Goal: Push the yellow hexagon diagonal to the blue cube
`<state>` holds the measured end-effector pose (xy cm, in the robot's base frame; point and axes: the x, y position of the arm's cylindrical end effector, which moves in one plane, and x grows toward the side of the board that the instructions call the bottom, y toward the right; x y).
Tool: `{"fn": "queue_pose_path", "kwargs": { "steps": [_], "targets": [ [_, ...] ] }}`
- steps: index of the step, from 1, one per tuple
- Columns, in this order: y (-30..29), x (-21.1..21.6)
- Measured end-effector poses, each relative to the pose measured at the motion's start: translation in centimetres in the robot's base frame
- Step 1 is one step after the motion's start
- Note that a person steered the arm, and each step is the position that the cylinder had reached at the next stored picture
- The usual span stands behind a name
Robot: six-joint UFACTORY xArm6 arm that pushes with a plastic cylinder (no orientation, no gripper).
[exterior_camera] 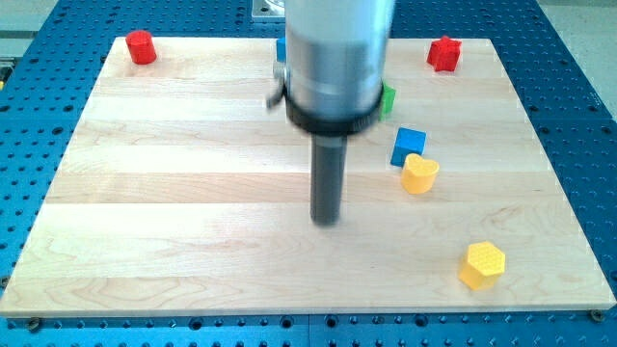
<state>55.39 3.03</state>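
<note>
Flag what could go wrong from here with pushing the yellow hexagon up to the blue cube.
1. The yellow heart block touches the blue cube on its lower side; a straight push of the yellow hexagon block could ram it and shift the cube.
2. My tip sits well to the view's left of the hexagon, which lies near the wooden board's bottom-right edge; a poorly angled push might slide it off.

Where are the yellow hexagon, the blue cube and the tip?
yellow hexagon (482, 262), camera view, its top face.
blue cube (410, 144), camera view, its top face.
my tip (326, 221), camera view, the rod's lower end.
</note>
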Motion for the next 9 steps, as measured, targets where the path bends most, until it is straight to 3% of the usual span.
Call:
{"fn": "queue_pose_path", "kwargs": {
  "steps": [1, 2, 3, 4, 6, 7, 9],
  "targets": [
    [10.5, 2.3],
    [15.9, -0.7],
    [22.6, 1.4],
    [20.6, 4.3],
    [4.9, 3.5],
    [6.8, 5.5],
    [-4.8, 4.9]
  ]
}}
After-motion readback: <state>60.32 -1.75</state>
